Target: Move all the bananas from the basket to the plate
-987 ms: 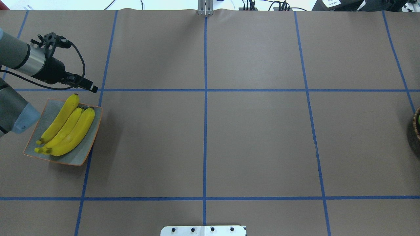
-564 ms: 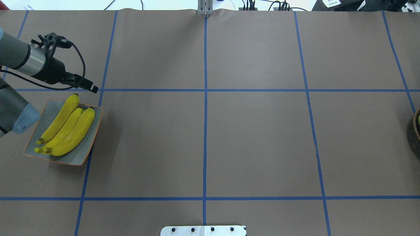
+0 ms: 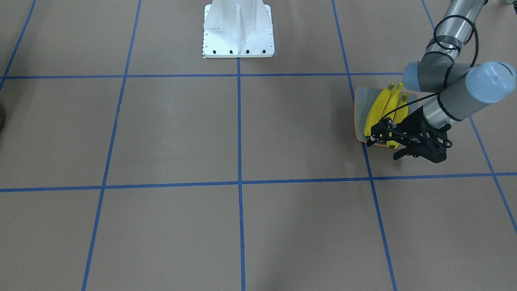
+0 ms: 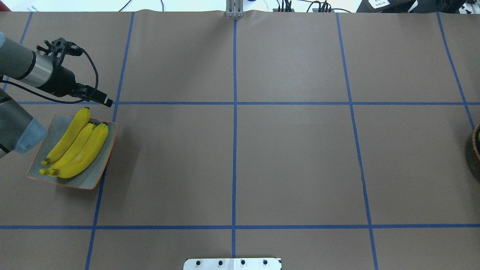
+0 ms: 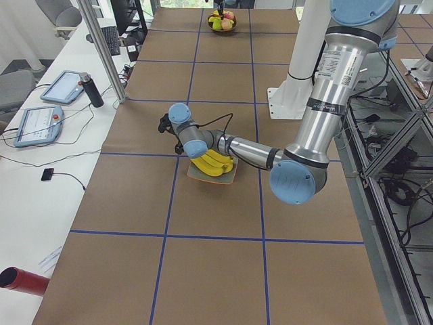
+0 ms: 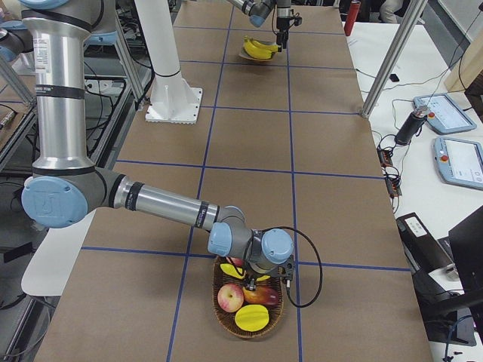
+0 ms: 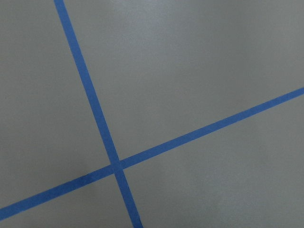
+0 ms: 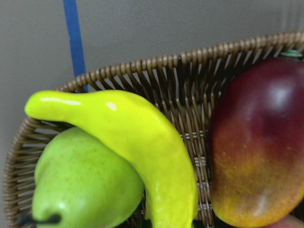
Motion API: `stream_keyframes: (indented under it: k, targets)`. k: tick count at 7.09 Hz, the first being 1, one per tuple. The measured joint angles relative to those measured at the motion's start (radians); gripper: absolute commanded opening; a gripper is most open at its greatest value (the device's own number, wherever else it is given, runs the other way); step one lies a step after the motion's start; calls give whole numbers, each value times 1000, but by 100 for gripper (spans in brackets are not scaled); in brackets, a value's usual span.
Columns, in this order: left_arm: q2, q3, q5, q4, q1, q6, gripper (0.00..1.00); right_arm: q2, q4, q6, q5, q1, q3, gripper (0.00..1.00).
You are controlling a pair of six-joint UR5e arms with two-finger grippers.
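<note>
In the overhead view the basket (image 4: 477, 146) is cut by the right edge. The right tool (image 6: 251, 282) shows in the exterior left and right views, its end sunk among the fruit (image 6: 230, 298) (spread or closed, no telling). From the front, the left tool (image 3: 373, 136) covers one corner of the plate (image 3: 360, 105) and the ends of the bananas (image 3: 377, 109).

Bright yellow curved bananas: four; three (image 4: 77, 148) just beside the left pincer (image 4: 108, 101), one (image 8: 142, 137) under the right pincer (image 6: 251, 283).
Square grey-blue plate with orange rim (image 4: 93, 180): one, beside the left pincer.
Round woven wicker basket (image 8: 142, 66): one, under the right pincer.
Green pear (image 8: 80, 185): one.
Red-and-yellow round fruits (image 6: 230, 296): two.
Pincers: two.
</note>
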Motion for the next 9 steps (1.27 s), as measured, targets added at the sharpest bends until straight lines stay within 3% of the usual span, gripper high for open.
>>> stream_keyframes:
  k: [5, 7, 9]
  targets:
    - [0, 12, 0, -6, 11, -2, 100, 0, -14, -2, 21, 165, 137, 0]
    - [-13, 9, -1, -7, 12, -35, 100, 25, -16, 18, 115, 176, 169, 0]
    - [-58, 1, -7, -8, 13, -138, 100, 68, -16, 174, 208, 134, 225, 0]
